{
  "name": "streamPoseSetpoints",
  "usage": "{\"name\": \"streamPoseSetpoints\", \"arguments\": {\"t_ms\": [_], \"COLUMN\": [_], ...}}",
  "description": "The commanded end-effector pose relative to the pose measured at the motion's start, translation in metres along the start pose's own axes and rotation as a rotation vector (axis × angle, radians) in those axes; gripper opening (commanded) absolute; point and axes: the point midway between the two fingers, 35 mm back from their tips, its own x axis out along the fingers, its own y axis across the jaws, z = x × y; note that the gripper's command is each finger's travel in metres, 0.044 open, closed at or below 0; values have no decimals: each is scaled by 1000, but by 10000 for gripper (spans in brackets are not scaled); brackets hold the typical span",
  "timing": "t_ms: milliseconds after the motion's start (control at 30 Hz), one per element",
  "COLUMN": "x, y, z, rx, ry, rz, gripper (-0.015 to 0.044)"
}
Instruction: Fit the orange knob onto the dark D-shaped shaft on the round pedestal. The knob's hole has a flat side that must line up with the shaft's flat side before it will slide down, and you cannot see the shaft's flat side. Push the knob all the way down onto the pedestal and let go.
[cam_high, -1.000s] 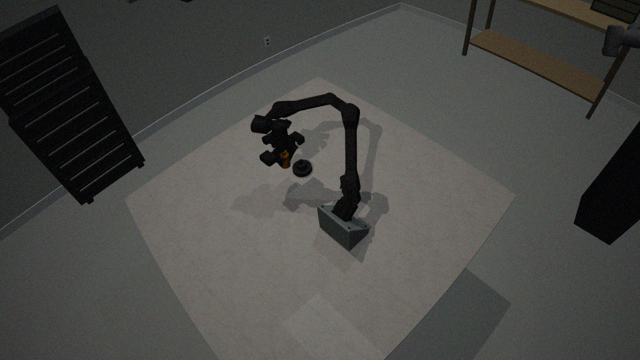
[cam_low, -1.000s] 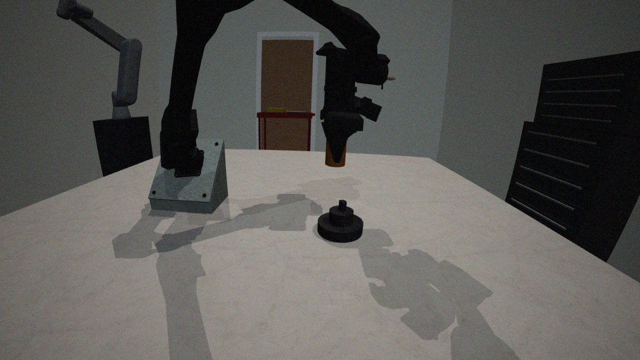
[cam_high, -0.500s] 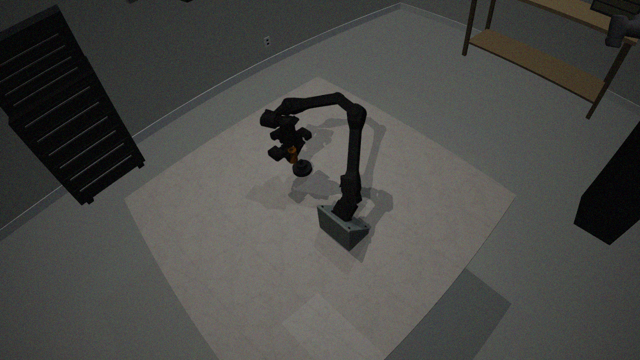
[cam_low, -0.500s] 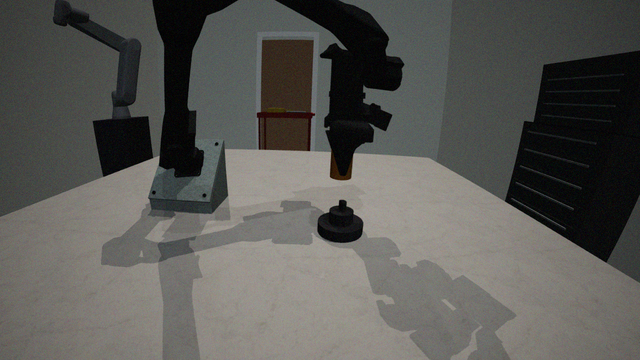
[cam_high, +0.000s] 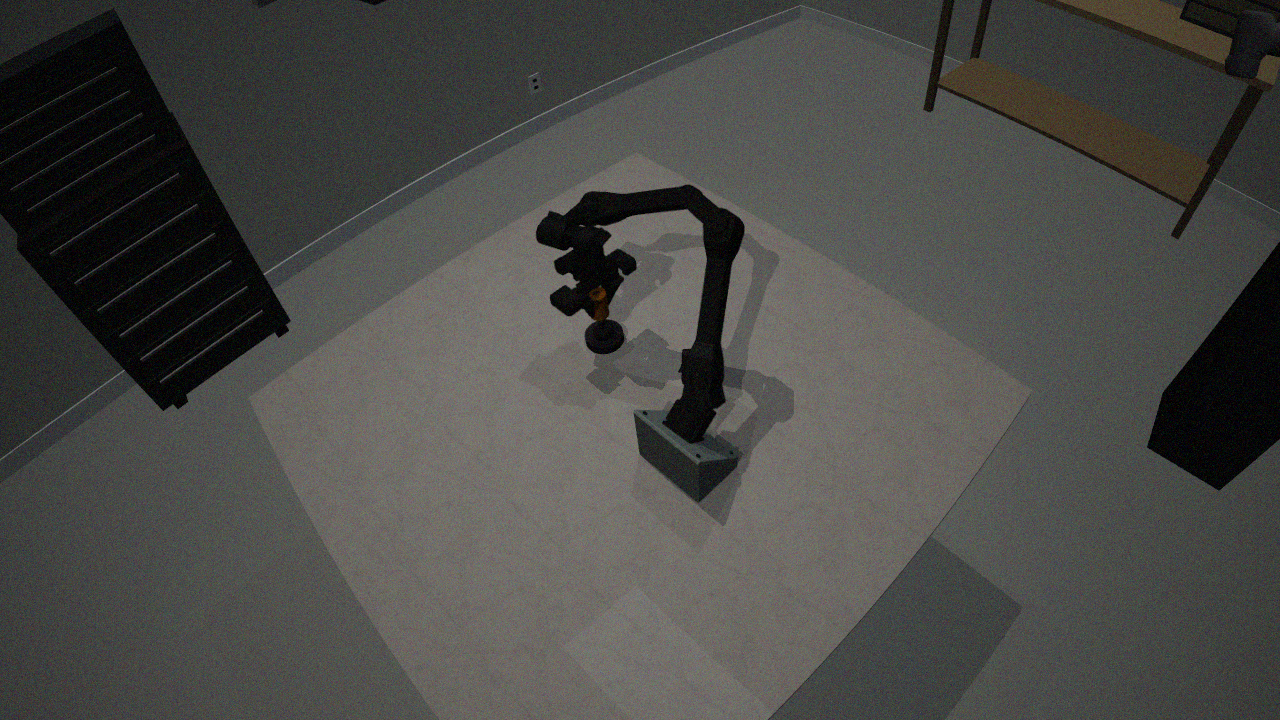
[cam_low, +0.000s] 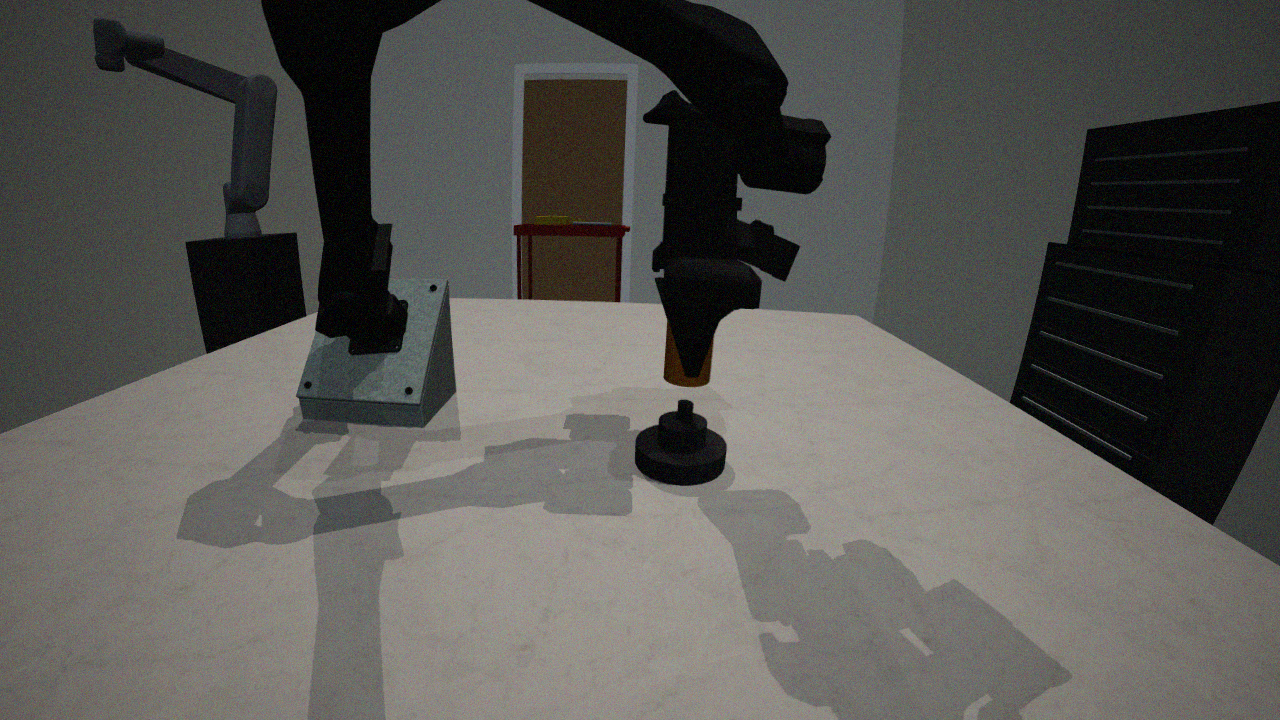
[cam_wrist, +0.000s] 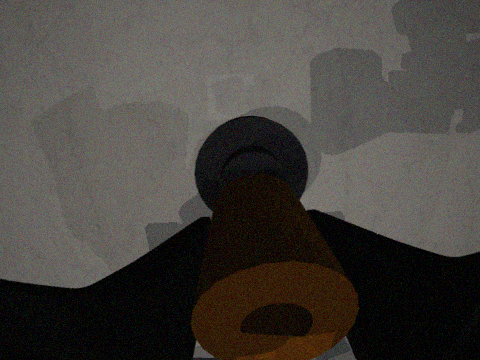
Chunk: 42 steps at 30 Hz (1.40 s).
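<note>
The orange knob (cam_high: 599, 308) (cam_low: 704, 367) (cam_wrist: 265, 230) is upright in my gripper (cam_low: 691, 371) (cam_wrist: 258, 223), which is shut on it. In the wrist view the D-shaped hole shows in the knob's top, its flat side toward the bottom of the view. The round dark pedestal (cam_high: 604, 343) (cam_low: 680, 465) (cam_wrist: 215, 160) stands below. The dark shaft (cam_low: 684, 409) rises from its middle. In the exterior view a small gap shows between the knob's bottom and the shaft's tip, and the knob hangs nearly over the shaft. The knob hides the shaft in the wrist view. The shaft's flat side cannot be seen.
The arm's grey wedge base (cam_high: 675, 456) (cam_low: 375, 380) stands on the pale table top (cam_high: 501, 537) (cam_low: 501, 608), to the left of the pedestal in the exterior view. Arm shadows lie around the pedestal. Dark drawer cabinets (cam_high: 134, 214) (cam_low: 1136, 313) stand beyond the table.
</note>
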Motion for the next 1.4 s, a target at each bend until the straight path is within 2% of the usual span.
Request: {"name": "streamPoseSetpoints", "arguments": {"t_ms": [0,233,1367], "x": [4,22,23], "y": [-2,-2,-1], "z": [0,-1,-3], "rx": [-4,-4,2], "ry": [-6,-6,-6], "rz": [-2,-3,-3], "gripper": [0,0,0]}}
